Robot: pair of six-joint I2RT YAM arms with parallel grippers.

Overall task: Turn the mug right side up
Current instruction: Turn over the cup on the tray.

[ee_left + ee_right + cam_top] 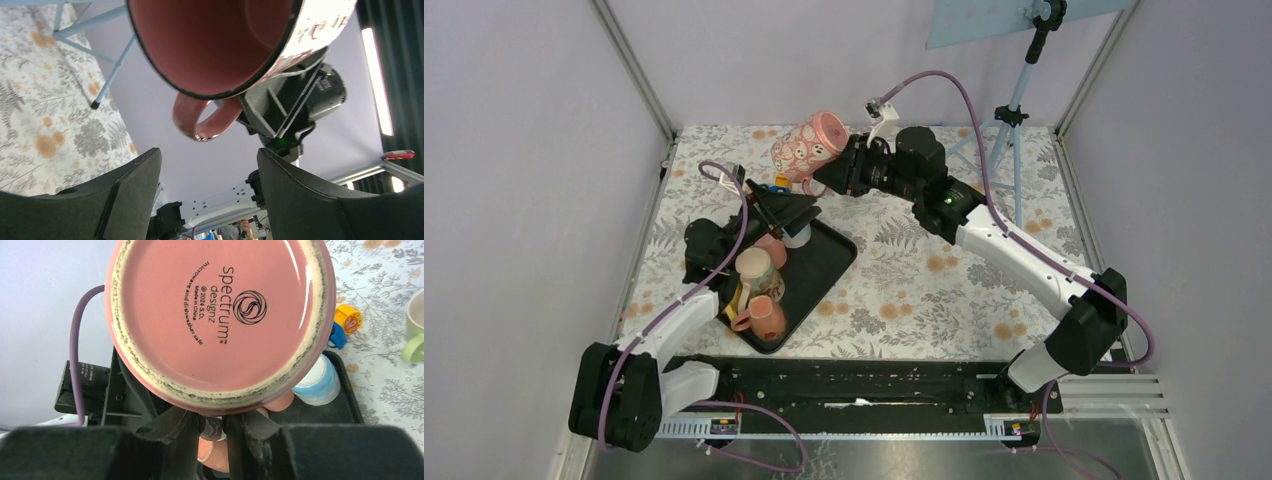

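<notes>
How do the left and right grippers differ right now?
Right gripper is shut on the mug's handle, holding it aloft; left gripper is open and empty. Right looks at the mug's base; left looks into its mouth, above the tray. Both have black fingers.

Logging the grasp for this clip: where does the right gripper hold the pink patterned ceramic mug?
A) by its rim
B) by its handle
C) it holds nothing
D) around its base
B: the right gripper is shut on the handle of the pink patterned ceramic mug, whose rim and base are free.
</notes>
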